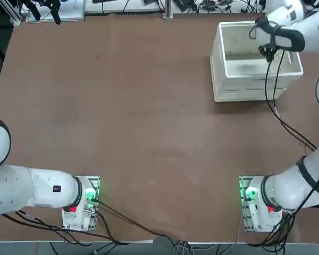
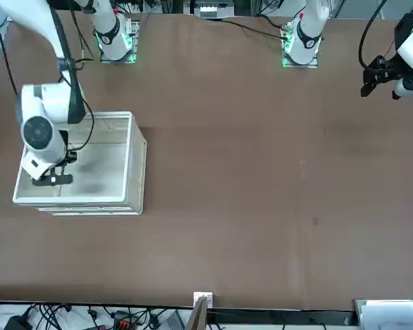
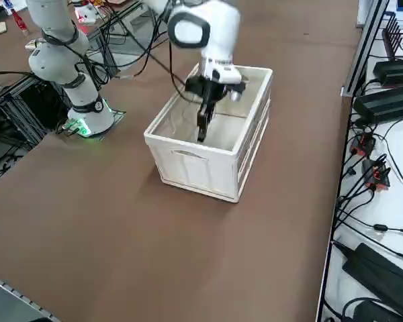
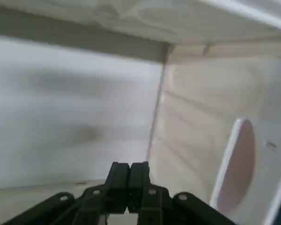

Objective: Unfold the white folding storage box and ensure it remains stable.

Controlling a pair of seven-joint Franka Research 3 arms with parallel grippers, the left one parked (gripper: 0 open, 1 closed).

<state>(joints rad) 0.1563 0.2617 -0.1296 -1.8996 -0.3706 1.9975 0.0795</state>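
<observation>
1. The box stood unfolded, walls upright, at the far right of the table; its handle cutout showed in one short wall.
2. The right gripper hung inside the box — fingers pressed together, pinching nothing; it pointed down toward the floor panel.

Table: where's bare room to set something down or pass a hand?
The brown table is bare from the white folding storage box across to the far side and down to the arm bases. Crowded: the box corner, where the shut right gripper reaches inside.
</observation>
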